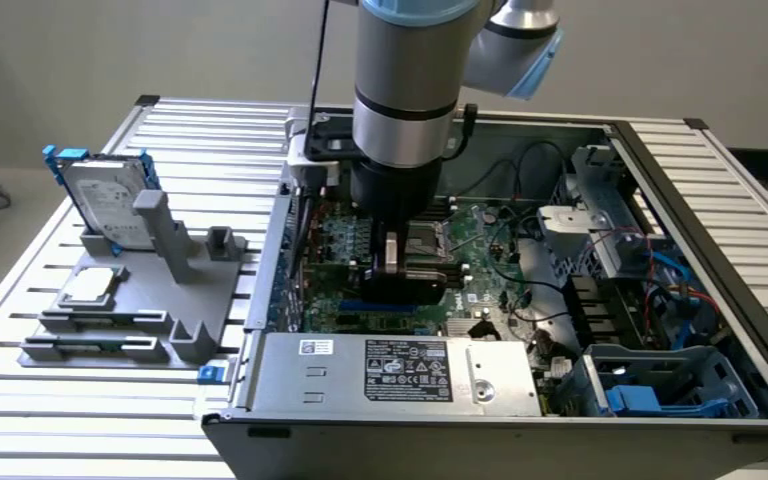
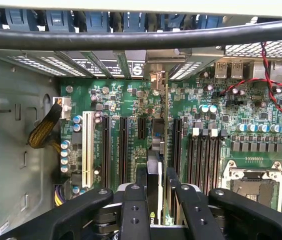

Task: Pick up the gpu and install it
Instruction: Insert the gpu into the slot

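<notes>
Gripper [image 2: 156, 176]: closed on the gpu [image 2: 157, 140], fingers [image 2: 133, 200] on both faces.
Gpu: upright, edge-on between the fingers, over the motherboard's [image 2: 121, 100] long slots, bracket end toward the case's [image 1: 704, 180] rear wall; seated or not, cannot tell.
Case: open, lying on the table [image 1: 37, 400].
Holder [image 1: 157, 290]: near the table's edge at the exterior view's left, carrying hard drive [image 1: 104, 200] and CPU [image 1: 91, 285].

Upright arm [image 1: 408, 90], downward pincer [image 2: 156, 176], fingers [image 2: 172, 176] in tight grip.
</notes>
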Controlling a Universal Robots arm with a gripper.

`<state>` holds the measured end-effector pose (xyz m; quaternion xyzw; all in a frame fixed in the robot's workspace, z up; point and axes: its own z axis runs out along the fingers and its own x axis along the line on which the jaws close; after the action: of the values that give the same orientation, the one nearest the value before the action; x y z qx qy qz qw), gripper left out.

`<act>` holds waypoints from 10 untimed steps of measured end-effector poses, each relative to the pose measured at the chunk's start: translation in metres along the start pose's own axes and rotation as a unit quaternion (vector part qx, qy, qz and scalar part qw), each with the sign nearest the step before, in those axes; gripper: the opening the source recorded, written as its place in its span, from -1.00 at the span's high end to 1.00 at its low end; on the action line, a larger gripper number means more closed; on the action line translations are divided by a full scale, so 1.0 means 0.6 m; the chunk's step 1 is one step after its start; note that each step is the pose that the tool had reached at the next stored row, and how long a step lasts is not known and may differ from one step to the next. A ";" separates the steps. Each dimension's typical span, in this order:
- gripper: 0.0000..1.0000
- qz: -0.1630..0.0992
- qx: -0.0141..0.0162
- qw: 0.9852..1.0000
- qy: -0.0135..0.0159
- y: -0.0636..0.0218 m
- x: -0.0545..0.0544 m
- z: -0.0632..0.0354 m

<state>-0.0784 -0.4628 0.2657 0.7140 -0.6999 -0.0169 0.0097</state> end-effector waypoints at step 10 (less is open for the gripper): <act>0.47 0.000 -0.001 1.000 0.000 0.000 0.000 0.003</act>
<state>-0.0787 -0.4628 0.2639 0.7139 -0.7000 -0.0176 0.0104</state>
